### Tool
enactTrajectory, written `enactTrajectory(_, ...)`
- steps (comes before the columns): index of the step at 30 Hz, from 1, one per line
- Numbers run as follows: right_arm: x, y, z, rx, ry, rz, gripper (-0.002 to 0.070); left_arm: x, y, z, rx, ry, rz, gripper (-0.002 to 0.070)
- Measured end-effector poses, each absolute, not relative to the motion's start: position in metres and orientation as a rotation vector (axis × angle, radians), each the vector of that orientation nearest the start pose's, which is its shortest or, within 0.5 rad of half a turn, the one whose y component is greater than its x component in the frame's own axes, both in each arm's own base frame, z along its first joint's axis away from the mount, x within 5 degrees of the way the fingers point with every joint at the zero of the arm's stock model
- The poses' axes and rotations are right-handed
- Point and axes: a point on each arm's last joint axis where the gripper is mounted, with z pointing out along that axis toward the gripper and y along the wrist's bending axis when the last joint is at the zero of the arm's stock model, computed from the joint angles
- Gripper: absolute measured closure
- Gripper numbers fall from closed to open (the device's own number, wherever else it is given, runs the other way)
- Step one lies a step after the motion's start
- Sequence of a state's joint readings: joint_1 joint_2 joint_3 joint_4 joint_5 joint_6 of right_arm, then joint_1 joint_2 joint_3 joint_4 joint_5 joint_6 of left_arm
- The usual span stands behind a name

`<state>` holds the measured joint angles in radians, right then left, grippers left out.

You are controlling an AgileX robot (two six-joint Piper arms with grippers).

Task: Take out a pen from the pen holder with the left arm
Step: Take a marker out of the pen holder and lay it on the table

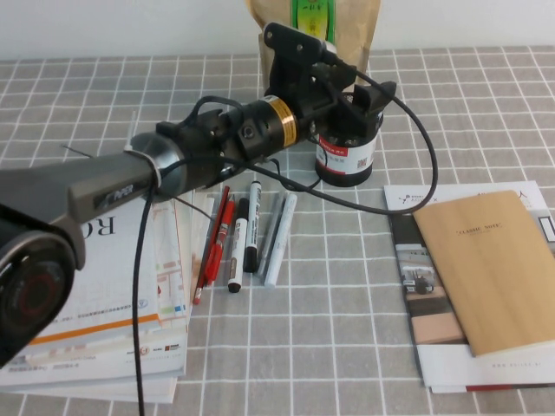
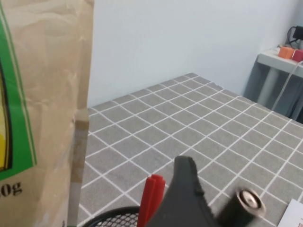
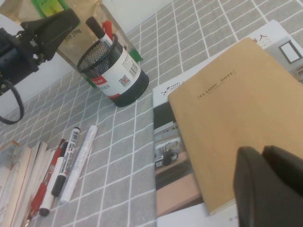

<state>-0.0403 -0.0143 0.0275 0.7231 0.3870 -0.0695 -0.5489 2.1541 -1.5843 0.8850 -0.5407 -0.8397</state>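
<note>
A black mesh pen holder point(image 1: 345, 163) with a white label stands at the back of the table, in front of a paper bag. My left gripper point(image 1: 351, 108) hovers right over its mouth, open. In the left wrist view one dark finger point(image 2: 184, 194) shows, with a red pen point(image 2: 151, 196) on one side and the capped end of a black marker point(image 2: 248, 202) on the other. Neither is clamped. From the right wrist view the pen holder point(image 3: 113, 71) holds that black marker point(image 3: 97, 28) and red pen point(image 3: 108, 26). My right gripper point(image 3: 262, 152) is shut above the tan notebook.
Several pens and markers point(image 1: 247, 234) lie side by side on the grey tiled cloth in front of the holder. A stack of magazines point(image 1: 113, 303) is at the left, a tan notebook point(image 1: 494, 269) on leaflets at the right. The brown paper bag point(image 1: 347, 26) stands behind the holder.
</note>
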Motion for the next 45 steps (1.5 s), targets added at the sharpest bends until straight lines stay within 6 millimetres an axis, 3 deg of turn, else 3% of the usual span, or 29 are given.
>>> enactTrajectory(9, 0.052, 0.021, 0.179, 0.412, 1.785, 0.635, 0.0689, 0.415, -0.307, 0.221, 0.753, 1.561, -0.814, 0.0197)
enactTrajectory(22, 0.052, 0.021, 0.179, 0.412, 1.785, 0.635, 0.0689, 0.412, -0.31, 0.217, 0.856, 1.529, -0.797, 0.0197)
enactTrajectory(27, 0.052, 0.021, 0.179, 0.412, 1.785, 0.635, 0.0689, 0.412, -0.302, 0.23, 0.892, 1.5, -0.747, 0.0197)
enactTrajectory(33, 0.052, 0.021, 0.179, 0.412, 1.785, 0.635, 0.0689, 0.409, -0.272, 0.256, 0.832, 1.48, -0.72, 0.0197)
enactTrajectory(40, 0.052, 0.021, 0.179, 0.412, 1.785, 0.635, 0.0689, 0.399, -0.252, 0.222, 0.762, 1.564, -0.736, 0.0197)
enactTrajectory(45, 0.052, 0.021, 0.179, 0.412, 1.785, 0.635, 0.0689, 0.398, -0.251, 0.215, 0.767, 1.552, -0.733, 0.0197)
